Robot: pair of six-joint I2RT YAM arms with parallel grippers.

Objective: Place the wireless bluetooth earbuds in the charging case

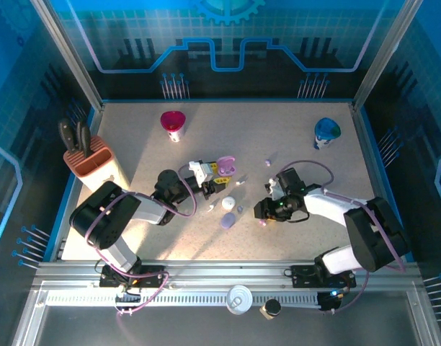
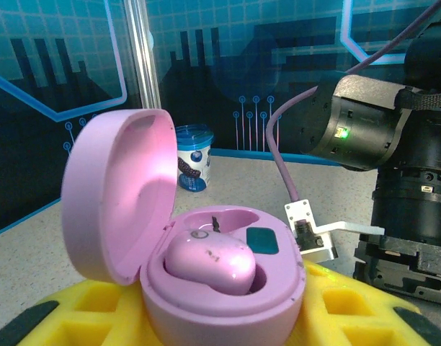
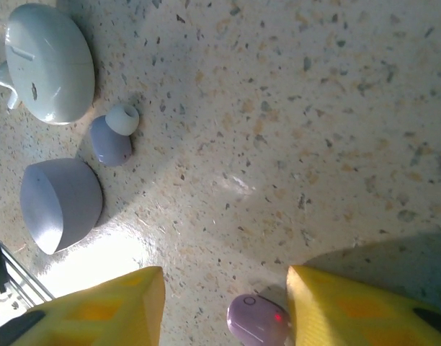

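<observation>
My left gripper (image 1: 215, 180) is shut on the open pink charging case (image 2: 220, 288), its yellow fingers (image 2: 83, 310) pressing the base from both sides. The lid stands up at the left, and one pink earbud (image 2: 210, 261) lies in a well beside an empty well. In the top view this case (image 1: 226, 167) is near the table's middle. My right gripper (image 3: 224, 288) is open, low over the table. A purple earbud (image 3: 258, 321) with a red light lies between its fingers, against the right finger (image 3: 350, 310). Another earbud (image 3: 112, 137) with a white tip lies further off.
A white oval case (image 3: 49, 63) and a purple case (image 3: 60, 203) lie shut near the loose earbud. More tiny earbuds (image 1: 267, 163) are scattered mid-table. A knife block (image 1: 94, 162) stands at the left, a pink cup (image 1: 173, 124) and a blue cup (image 1: 326, 131) at the back.
</observation>
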